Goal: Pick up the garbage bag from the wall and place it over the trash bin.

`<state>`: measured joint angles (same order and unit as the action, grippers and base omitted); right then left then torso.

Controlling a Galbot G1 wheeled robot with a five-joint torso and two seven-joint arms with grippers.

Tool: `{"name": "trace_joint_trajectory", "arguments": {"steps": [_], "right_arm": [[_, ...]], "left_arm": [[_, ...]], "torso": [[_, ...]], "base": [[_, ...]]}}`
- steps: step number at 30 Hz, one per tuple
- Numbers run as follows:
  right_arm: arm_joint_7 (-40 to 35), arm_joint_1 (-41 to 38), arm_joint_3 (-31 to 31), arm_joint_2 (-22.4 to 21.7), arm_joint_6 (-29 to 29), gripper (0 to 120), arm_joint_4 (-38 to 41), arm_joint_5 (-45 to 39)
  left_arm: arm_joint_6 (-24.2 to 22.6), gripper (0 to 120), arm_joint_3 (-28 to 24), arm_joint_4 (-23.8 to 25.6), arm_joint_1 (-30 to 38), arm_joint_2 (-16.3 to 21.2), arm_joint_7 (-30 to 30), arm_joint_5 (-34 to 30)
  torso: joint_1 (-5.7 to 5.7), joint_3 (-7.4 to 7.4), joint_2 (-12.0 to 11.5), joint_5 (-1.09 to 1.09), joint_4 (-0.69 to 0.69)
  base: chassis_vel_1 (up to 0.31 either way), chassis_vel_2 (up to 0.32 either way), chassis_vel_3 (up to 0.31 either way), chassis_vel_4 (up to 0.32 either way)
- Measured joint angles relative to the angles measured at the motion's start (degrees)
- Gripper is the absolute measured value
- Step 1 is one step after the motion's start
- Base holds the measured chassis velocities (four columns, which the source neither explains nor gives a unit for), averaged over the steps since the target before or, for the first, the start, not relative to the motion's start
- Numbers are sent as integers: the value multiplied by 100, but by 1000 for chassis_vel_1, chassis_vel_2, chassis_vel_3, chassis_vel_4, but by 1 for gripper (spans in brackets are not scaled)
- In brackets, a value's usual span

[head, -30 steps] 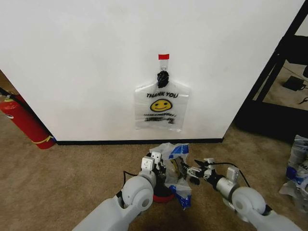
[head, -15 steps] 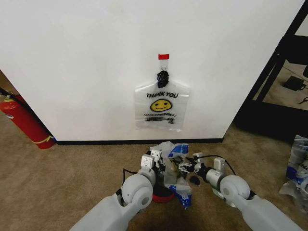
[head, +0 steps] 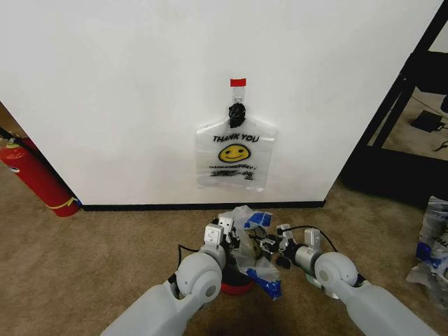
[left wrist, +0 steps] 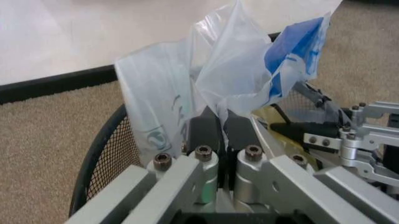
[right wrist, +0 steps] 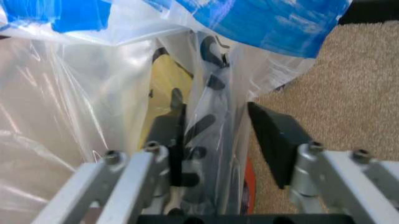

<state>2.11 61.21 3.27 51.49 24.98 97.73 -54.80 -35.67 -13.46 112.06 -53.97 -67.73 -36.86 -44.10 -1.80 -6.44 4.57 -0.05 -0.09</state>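
Observation:
The garbage bag point(head: 246, 221), thin clear plastic with blue patches, is bunched over the black mesh trash bin point(left wrist: 100, 156), whose red base point(head: 238, 285) rests on the carpet near the wall point(head: 105, 84). My left gripper point(head: 228, 239) is shut on a fold of the bag point(left wrist: 231, 70) above the bin's rim; the pinch is plain at the left gripper point(left wrist: 223, 122). My right gripper point(head: 269, 246) is closing beside it, with a sheet of the bag point(right wrist: 93, 116) hanging between its fingers point(right wrist: 273, 135). A second clear bag with a smiley print point(head: 234, 154) hangs from the black hook point(head: 237, 112).
A red fire extinguisher point(head: 35, 175) leans at the wall's left end. A black shelf frame point(head: 399, 105) stands to the right, with more plastic bags point(head: 434, 245) on the floor near it. Brown carpet point(head: 105, 245) lies open on the left.
My right gripper has moved left toward the bin and into the bag's folds, closing the gap to the left gripper. The left gripper has held its place.

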Motion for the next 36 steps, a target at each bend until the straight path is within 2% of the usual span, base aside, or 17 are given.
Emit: {"name": "trace_joint_trajectory", "arguments": {"steps": [4,6,10,14,17,20,24,28,36], "right_arm": [[-3,33,27,-6,55,18,53,-8],[-17,40,29,-6,70,15,66,-8],[-262,133,50,15,94,1,206,-9],[-801,297,30,47,-71,1,472,-105],[-1484,532,-23,102,-477,1,856,-203],[-2244,930,6,241,-1139,1,1327,-253],[-2677,1332,169,377,-1396,1,1669,-246],[-3148,1692,436,470,-1432,1,1945,-152],[-3655,1837,703,505,-1278,1,2230,-42]], "left_arm": [[1,0,3,4,-24,-10,0,30],[1,0,8,12,-35,-12,0,40],[1,0,57,96,-121,-9,0,84],[1,0,122,235,-242,24,0,130],[2,0,224,448,-428,72,1,187],[57,0,462,722,-797,83,49,295],[154,0,671,843,-1149,62,139,466],[245,0,938,1001,-1499,39,204,560],[297,0,1256,1399,-1874,130,294,710]], "torso": [[0,0,0,0,0],[0,0,0,0,0],[0,0,0,0,0],[0,0,0,1,1],[0,0,0,0,0],[0,1,0,0,1],[0,1,0,-1,0],[0,1,0,-1,0],[0,1,0,0,1]], "base": [[0,0,0,0],[0,0,0,0],[0,0,0,0],[0,0,0,0],[0,0,0,0],[0,0,0,0],[0,0,0,0],[0,0,0,0],[0,0,0,0]]}}
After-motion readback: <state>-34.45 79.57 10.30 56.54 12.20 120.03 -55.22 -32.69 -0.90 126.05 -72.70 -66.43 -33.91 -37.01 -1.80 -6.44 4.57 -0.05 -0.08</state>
